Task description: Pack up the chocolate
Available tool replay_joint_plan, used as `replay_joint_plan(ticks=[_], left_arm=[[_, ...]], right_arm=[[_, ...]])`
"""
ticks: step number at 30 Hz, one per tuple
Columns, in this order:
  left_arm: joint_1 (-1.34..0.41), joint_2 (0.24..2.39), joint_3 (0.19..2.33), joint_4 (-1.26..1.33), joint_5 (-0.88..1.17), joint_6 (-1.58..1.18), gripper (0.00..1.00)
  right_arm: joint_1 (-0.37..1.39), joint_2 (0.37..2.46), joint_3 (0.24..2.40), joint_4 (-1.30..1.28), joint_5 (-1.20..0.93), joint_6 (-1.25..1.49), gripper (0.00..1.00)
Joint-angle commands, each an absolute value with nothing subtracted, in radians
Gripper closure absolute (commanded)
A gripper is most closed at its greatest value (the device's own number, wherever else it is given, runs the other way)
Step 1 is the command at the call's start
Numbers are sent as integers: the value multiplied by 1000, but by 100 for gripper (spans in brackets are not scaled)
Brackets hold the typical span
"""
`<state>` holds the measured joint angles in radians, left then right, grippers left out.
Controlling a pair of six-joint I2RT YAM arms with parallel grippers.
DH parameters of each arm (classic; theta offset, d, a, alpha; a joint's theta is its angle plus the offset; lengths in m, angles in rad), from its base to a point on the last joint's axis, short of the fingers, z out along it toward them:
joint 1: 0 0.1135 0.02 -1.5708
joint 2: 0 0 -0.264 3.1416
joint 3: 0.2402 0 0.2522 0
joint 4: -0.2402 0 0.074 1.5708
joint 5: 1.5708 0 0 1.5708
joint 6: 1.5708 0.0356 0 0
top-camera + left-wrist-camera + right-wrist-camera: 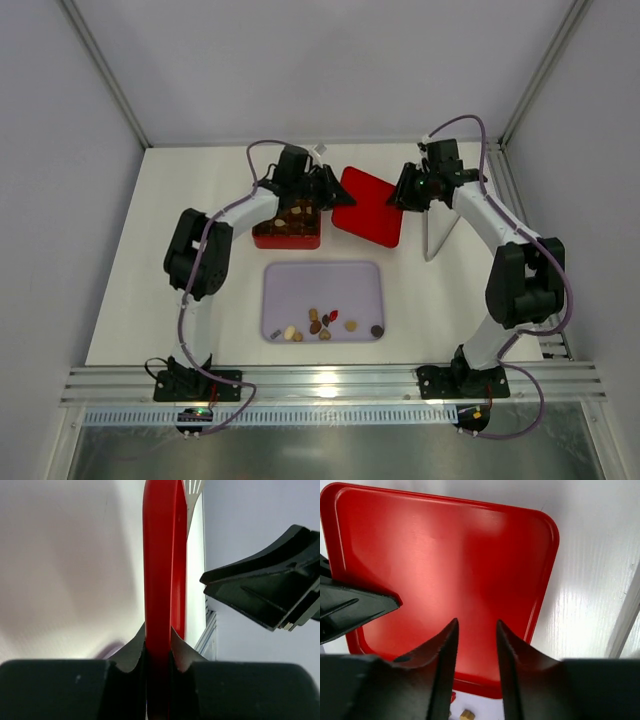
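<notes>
Several chocolates, brown, tan, cream and one reddish, lie loose in the near part of the pale lilac tray. More chocolates sit in the red compartment box behind it. A flat red lid lies tilted to the right of the box. My left gripper is shut on the lid's left edge; the left wrist view shows the red edge clamped between its jaws. My right gripper is open and empty, just above the lid's right side, its tips apart. A tan chocolate shows below the lid.
A pair of open metal tongs lies on the table right of the lid, beside the right arm. White enclosure walls close the table at the back and sides. A metal rail runs along the near edge. The two grippers face each other across the lid.
</notes>
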<state>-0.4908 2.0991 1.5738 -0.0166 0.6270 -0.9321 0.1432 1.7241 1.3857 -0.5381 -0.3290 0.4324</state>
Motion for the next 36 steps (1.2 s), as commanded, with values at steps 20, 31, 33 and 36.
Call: replay_joint_plan(ticks=[20, 31, 33, 36], left_arm=[[-388, 1732, 1474, -488, 620, -779, 100], [-388, 1649, 1397, -525, 623, -788, 100], [-388, 1644, 1396, -525, 626, -792, 100], [-387, 1637, 1396, -526, 638, -796, 100]], right_arm=[[1069, 1353, 1233, -724, 680, 209, 32], [1219, 1505, 1258, -514, 943, 32, 25], [1233, 1525, 1255, -482, 965, -26, 24], [1238, 1555, 1247, -425, 966, -84, 24]])
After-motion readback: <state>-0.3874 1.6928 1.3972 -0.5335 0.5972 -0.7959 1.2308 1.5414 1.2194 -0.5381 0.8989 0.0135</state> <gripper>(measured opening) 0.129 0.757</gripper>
